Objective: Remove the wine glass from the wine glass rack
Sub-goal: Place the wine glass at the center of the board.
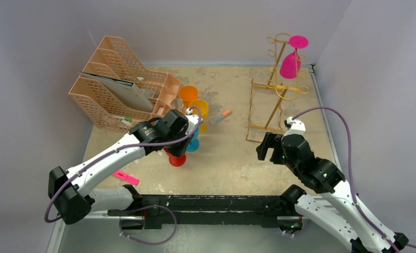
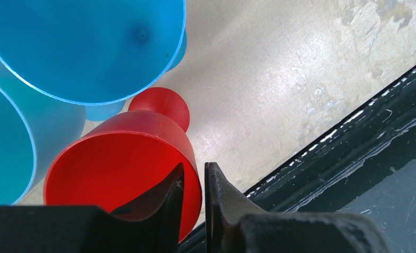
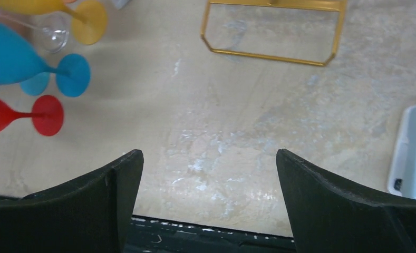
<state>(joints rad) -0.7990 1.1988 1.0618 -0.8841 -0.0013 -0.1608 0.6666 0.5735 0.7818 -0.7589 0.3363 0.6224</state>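
Note:
A pink wine glass [image 1: 290,66] hangs upside down on the gold wire wine glass rack [image 1: 277,87] at the back right, with its foot at the top. My right gripper [image 1: 266,147] is well above the table, just in front of the rack's rectangular base [image 3: 274,55], wide open and empty [image 3: 208,158]. My left gripper [image 2: 194,166] is at a red wine glass [image 2: 121,158] standing mid-table. One finger is inside the bowl and the other outside the rim, and a thin slit shows between rim and outer finger.
A peach lattice file organiser [image 1: 118,79] stands back left. Orange [image 1: 188,94], yellow [image 1: 199,108] and blue glasses [image 2: 84,47] cluster beside the red one, plus a clear glass [image 3: 52,31]. A marker [image 1: 220,117] and a pink item [image 1: 126,177] lie on the table. The black rail [image 1: 211,203] runs along the near edge.

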